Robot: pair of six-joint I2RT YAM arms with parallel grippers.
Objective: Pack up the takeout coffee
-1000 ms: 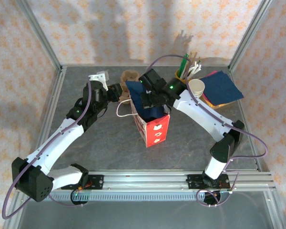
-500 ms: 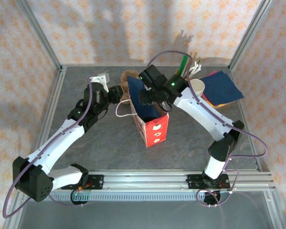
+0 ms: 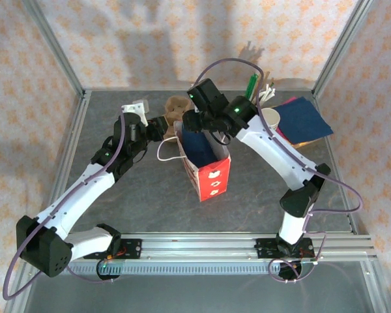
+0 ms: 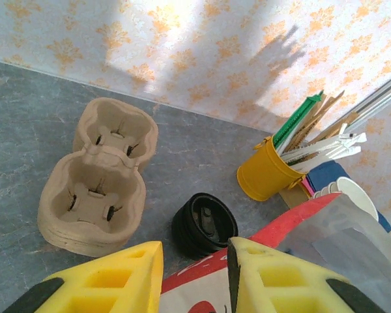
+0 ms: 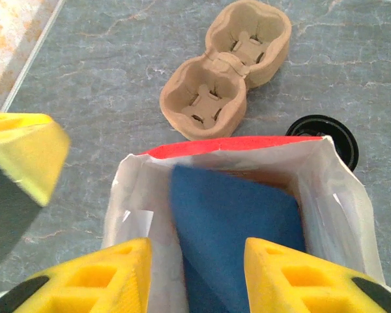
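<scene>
A red paper bag (image 3: 212,173) with white hearts stands open mid-table, and its red rim (image 5: 228,143) runs across the right wrist view. A blue napkin (image 5: 234,222) leans inside it, also seen from above (image 3: 199,145). My right gripper (image 5: 195,251) hovers open over the bag's mouth (image 3: 197,124) with nothing between its fingers. My left gripper (image 4: 195,251) sits at the bag's left rim (image 3: 168,127), jaws apart, with the rim (image 4: 300,218) running between and under them. The takeout coffee is hidden.
A cardboard cup carrier (image 3: 178,104) lies behind the bag, and black lids (image 4: 204,225) lie between the two. At the back right stand a yellow cup of stirrers (image 3: 251,98), white paper cups (image 3: 268,119) and blue and pink napkins (image 3: 303,120).
My right gripper has opened, let go of the blue napkin inside the bag and lifted back above the mouth. The left arm has barely moved.
</scene>
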